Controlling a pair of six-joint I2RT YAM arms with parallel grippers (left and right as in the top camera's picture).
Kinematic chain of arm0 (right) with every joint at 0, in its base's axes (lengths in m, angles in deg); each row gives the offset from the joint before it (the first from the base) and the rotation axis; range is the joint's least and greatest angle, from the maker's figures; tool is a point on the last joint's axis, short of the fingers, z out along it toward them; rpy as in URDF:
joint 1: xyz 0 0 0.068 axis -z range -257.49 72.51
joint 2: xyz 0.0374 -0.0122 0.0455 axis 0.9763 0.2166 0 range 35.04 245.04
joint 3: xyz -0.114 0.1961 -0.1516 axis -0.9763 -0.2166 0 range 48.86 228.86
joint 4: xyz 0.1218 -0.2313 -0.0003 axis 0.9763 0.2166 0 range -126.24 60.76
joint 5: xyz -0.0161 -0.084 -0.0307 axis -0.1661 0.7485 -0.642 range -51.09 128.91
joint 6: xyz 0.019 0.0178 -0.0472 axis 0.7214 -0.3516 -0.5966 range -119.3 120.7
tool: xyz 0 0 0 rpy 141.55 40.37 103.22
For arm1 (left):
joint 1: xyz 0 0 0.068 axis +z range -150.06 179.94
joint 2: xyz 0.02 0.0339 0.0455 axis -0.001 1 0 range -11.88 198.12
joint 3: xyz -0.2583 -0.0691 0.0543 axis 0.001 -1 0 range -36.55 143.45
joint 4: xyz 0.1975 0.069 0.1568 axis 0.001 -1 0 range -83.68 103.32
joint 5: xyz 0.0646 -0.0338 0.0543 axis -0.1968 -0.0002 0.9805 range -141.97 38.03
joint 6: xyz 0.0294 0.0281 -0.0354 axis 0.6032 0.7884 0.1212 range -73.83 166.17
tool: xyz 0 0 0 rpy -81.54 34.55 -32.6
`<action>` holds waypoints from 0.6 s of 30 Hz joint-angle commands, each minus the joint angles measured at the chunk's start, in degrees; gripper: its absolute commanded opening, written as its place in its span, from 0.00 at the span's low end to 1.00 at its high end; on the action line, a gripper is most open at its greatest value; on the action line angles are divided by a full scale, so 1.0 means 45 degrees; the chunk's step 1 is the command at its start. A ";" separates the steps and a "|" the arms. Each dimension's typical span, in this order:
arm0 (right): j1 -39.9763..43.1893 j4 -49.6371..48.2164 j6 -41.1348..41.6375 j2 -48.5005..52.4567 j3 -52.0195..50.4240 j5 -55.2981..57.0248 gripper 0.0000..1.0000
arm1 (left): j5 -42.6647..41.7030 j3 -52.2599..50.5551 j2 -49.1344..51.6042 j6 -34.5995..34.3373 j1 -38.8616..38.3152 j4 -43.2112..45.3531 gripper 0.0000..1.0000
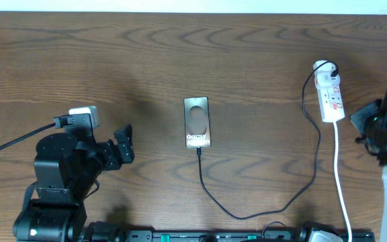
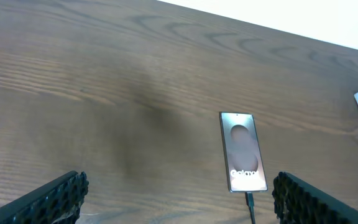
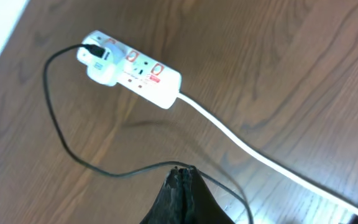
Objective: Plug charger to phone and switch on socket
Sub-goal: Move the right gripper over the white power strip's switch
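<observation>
The phone [image 1: 197, 122] lies face up mid-table, "Galaxy" end toward me; it also shows in the left wrist view [image 2: 243, 151]. The charger cable [image 1: 240, 216] has its black tip in the phone's near end [image 2: 249, 199], loops right and runs up to a white adapter [image 3: 99, 61] plugged into the socket [image 1: 331, 94]. The socket also shows in the right wrist view [image 3: 143, 73]. My left gripper [image 2: 179, 193] is open and empty, left of the phone [image 1: 123, 144]. My right gripper [image 3: 182, 174] is shut and empty, hovering just right of the socket [image 1: 358, 121], with the cable passing beneath it.
The socket's thick white cord [image 1: 341, 181] runs from its near end to the table's front edge, and it crosses the right wrist view [image 3: 247, 146]. A dark rail [image 1: 213, 235] lines the front edge. The table's far edge [image 1: 193, 10] meets a white wall.
</observation>
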 commanded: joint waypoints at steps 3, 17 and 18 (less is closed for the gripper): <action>0.1418 -0.0495 -0.0418 0.1933 0.0447 -0.1967 0.01 | 0.0165 -0.0039 0.0010 0.0083 0.0044 0.0000 0.97; 0.1948 0.0889 -0.0510 0.7640 0.5362 -0.3118 0.01 | 0.0160 -0.0039 0.0010 0.0083 0.0044 -0.0005 0.97; 0.1948 0.0947 -0.0510 0.8000 0.5576 -0.3147 0.01 | 0.0160 -0.0044 0.0010 0.0083 0.0044 -0.0005 0.97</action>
